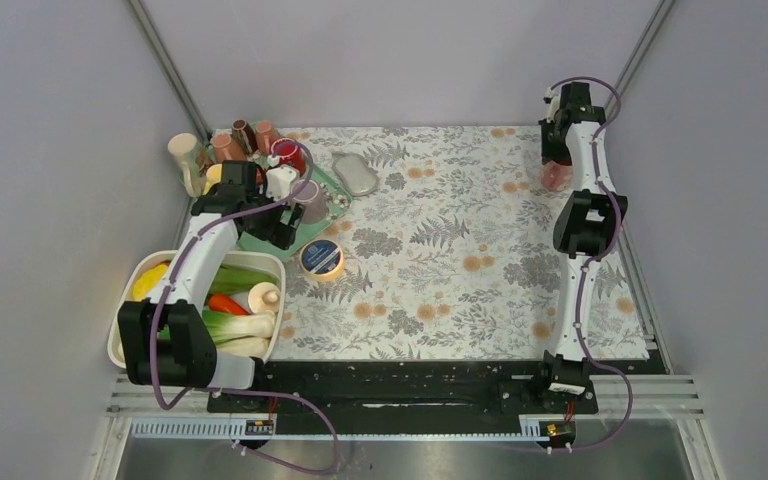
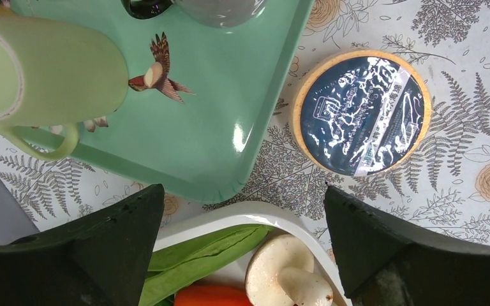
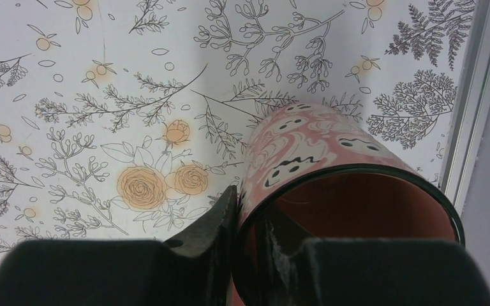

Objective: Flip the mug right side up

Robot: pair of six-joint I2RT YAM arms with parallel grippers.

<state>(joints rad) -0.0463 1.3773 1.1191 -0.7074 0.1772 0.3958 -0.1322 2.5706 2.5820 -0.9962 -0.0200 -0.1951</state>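
Note:
The mug [image 3: 306, 150] is pink with a marbled ghost pattern and a dark rim. It is at the far right of the flowered cloth [image 1: 557, 176]. Its open mouth faces my right wrist camera and its base points down toward the cloth. My right gripper [image 3: 249, 204] is shut on the rim, one finger outside the wall and one inside. From above, that gripper [image 1: 558, 160] hangs over the mug near the back right corner. My left gripper [image 2: 242, 191] is open with nothing between its fingers, above the edge of the white basin [image 2: 255, 213].
A green tray [image 2: 217, 127] at the back left carries a pale green cup [image 2: 51, 70] and a grey cup [image 2: 220, 9], with several more cups [image 1: 250, 140] behind. A round dark-topped tin [image 2: 362, 115] lies beside the vegetable-filled basin. The metal frame rail [image 3: 478, 95] runs just right of the mug.

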